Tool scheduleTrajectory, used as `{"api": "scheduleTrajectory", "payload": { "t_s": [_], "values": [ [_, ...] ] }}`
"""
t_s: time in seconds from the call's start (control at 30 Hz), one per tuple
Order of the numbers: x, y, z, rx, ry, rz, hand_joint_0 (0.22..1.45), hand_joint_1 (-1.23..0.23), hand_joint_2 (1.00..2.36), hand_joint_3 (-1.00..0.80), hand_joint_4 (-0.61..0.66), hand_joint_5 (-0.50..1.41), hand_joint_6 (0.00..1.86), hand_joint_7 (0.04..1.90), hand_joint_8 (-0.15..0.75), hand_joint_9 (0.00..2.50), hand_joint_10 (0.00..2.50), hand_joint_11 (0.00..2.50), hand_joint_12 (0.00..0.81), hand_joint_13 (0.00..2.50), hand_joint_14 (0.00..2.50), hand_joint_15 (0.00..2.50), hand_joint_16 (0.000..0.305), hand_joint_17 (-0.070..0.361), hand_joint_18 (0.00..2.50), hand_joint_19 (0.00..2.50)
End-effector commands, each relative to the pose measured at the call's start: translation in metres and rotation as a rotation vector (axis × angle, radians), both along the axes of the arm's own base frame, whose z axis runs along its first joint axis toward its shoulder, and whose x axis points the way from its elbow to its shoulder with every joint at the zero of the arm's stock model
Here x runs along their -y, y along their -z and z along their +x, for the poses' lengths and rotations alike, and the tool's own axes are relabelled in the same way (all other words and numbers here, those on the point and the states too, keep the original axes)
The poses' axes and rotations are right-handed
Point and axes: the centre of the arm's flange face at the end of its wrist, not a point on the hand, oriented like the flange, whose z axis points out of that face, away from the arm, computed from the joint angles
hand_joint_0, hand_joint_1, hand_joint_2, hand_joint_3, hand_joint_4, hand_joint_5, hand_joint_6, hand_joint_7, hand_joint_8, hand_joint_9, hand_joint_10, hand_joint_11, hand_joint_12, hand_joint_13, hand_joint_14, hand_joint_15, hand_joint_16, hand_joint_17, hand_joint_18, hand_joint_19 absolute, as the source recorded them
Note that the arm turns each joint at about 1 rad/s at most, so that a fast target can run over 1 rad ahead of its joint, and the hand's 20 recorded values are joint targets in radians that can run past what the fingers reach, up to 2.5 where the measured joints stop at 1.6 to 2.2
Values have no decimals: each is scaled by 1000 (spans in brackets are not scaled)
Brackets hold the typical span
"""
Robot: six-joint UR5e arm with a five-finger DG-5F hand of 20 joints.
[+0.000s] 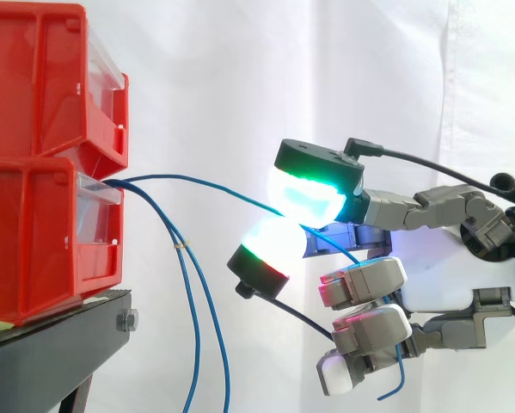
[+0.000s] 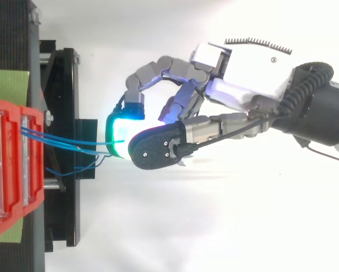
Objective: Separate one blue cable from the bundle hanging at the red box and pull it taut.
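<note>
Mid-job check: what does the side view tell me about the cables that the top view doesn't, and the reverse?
Side: the held blue cable bows slightly, its free end trailing below the hand; two other cables hang down. Top: the cables fan sideways across the black stand. Both: pads pinch one cable running from the red bin.

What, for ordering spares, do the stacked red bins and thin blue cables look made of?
The stacked red bins look like moulded plastic: glossy sheen, ribbed walls, clear fronts. The thin blue cables seem plastic-sheathed wire: smooth, holding stiff curves.
</note>
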Motion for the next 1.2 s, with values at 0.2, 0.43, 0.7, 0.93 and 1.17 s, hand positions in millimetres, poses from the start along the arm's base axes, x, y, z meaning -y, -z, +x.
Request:
{"api": "scheduleTrajectory", "payload": {
  "t_s": [0.2, 0.43, 0.7, 0.93, 1.17],
  "values": [
    [0, 0, 0, 0, 0, 0, 746, -677, 1022, -259, -191, -241, 944, 1148, 213, 1350, 69, 1684, 288, 1322, 26, 1252, 45, 101, 745, 686],
    [1, 0, 0, 0, 1, 0, 746, -678, 1022, -258, -190, -241, 943, 1149, 217, 1352, 46, 1693, 289, 1318, 26, 1241, 45, 101, 742, 686],
    [1, 0, 0, 0, 3, 0, 747, -678, 1021, -260, -190, -241, 943, 1149, 218, 1355, 20, 1693, 296, 1317, 26, 1241, 45, 101, 735, 687],
    [0, 0, 0, 0, 0, 0, 747, -679, 1021, -261, -187, -241, 943, 1146, 221, 1356, 2, 1688, 293, 1308, 26, 1240, 45, 101, 733, 677],
    [0, 0, 0, 0, 0, 0, 747, -680, 1021, -263, -181, -242, 943, 1142, 227, 1351, 0, 1677, 293, 1329, 26, 1248, 45, 101, 732, 671]
  ]
}}
